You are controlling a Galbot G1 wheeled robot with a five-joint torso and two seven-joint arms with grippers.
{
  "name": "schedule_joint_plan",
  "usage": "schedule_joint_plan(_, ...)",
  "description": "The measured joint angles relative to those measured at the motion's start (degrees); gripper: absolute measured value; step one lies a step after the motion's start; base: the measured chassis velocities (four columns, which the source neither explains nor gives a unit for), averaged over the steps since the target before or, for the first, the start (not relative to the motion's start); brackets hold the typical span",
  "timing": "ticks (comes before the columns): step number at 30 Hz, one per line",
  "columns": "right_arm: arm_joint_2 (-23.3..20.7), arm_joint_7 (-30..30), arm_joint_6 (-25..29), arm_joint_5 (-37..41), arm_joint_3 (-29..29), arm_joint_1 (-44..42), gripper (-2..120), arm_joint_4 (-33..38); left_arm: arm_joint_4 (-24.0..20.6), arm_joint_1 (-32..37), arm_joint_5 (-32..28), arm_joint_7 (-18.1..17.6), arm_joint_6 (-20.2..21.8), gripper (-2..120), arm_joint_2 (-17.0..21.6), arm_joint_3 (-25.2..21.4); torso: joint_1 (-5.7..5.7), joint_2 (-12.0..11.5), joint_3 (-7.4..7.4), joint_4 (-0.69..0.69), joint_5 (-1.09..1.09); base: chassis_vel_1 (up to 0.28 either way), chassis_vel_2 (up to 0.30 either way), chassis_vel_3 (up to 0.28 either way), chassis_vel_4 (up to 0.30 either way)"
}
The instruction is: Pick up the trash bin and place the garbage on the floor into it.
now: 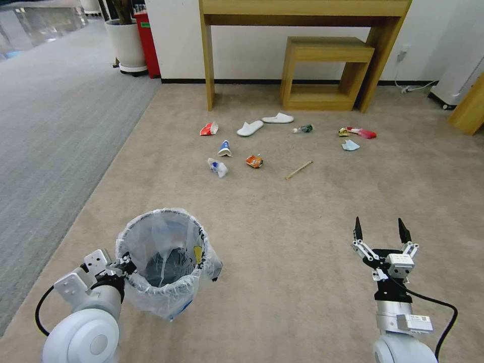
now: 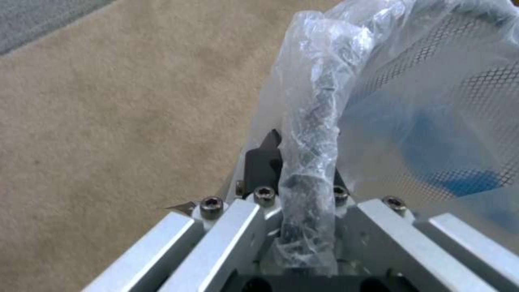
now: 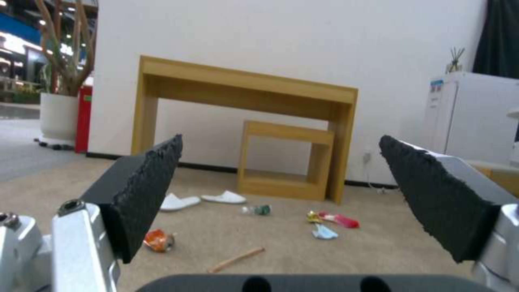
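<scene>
L gripper [image 1: 126,266] clenched on rim of small round black trash bin w/ crinkled clear plastic liner [image 1: 164,259], bin just above beige short-pile carpet floor [image 1: 282,242], near robot's L side. Scattered garbage [image 1: 254,161] lies further ahead by the tall light-wood table [image 1: 302,10]. R gripper [image 1: 380,233] fingers spread wide, holding nothing, above the carpet at R.

An office-like interior. Beige carpet [image 1: 282,242] meets grey striped carpet [image 1: 50,136]; a bare wooden console table [image 1: 302,10] with a nested smaller table [image 1: 322,50] stands against a white wall [image 3: 281,40]. A potted plant [image 1: 125,45] stands nearby.
</scene>
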Motion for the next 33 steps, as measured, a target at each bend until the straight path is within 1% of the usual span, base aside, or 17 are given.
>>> schedule_joint_plan(6,0.07,-0.44,0.32,0.3,-0.23,0.0,92,-0.08,0.09,0.0,0.13,0.07,-0.08,0,-0.09,0.01,0.0,0.0,0.0,0.01,0.0,0.092,0.077,-0.076,-0.073)
schedule_joint_plan(11,0.09,-0.56,0.78,0.78,-0.35,0.09,91,-0.18,0.1,0.0,0.17,0.13,-0.1,0,-0.23,0.01,0.0,0.0,0.0,0.0,0.01,0.0,0.0,0.0,0.0)
schedule_joint_plan(33,0.34,-1.07,2.06,-0.26,0.13,-0.23,93,-0.05,-0.06,0.1,0.31,0.18,-0.28,0,-0.58,-0.47,0.0,0.0,0.0,0.0,0.01,0.0,0.0,0.0,0.0)
